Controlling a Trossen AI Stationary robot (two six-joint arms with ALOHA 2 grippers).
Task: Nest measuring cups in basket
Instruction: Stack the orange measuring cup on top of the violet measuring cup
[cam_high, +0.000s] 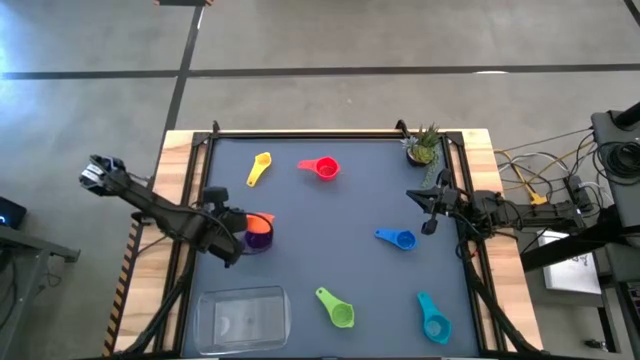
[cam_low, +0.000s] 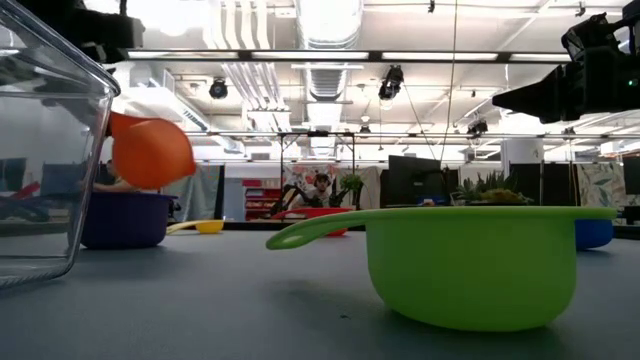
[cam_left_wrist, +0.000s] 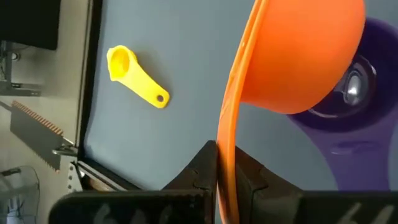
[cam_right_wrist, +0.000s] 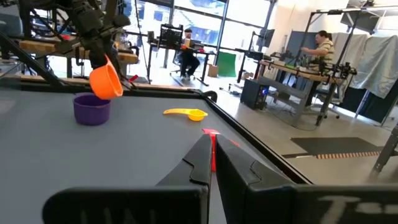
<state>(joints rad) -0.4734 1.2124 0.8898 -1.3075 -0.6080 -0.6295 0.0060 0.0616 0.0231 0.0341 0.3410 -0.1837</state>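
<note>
Basket (cam_high: 243, 318), clear and shallow, sits at the near left corner of the table (cam_high: 330, 240), and in the low view only its curved wall (cam_low: 45, 150) shows, cut off at the picture's edge. Up the table from the basket, the left gripper (cam_high: 238, 228) has its jaws pinched on the handle of the orange cup (cam_high: 261, 222), holding it in the air just above the purple cup (cam_high: 257, 240); from overhead the purple one is mostly hidden beneath it, and the low view shows only its dark bowl (cam_low: 122, 219). The left wrist view cuts off the purple cup at the frame edge (cam_left_wrist: 360, 118). Farther from the basket, near the far rail, lie the yellow cup (cam_high: 259, 168) and the red cup (cam_high: 321, 168). Just to the right of the basket is the green cup (cam_high: 337, 308), with the teal cup (cam_high: 433, 317) beyond it and the blue cup (cam_high: 397, 238) toward the table's middle. Across the table from the basket, the right gripper (cam_high: 428, 210) hangs by the right rail with its jaws closed and holding nothing, near a small potted plant (cam_high: 424, 146). People in the room behind are plain to see in the right wrist view.
</note>
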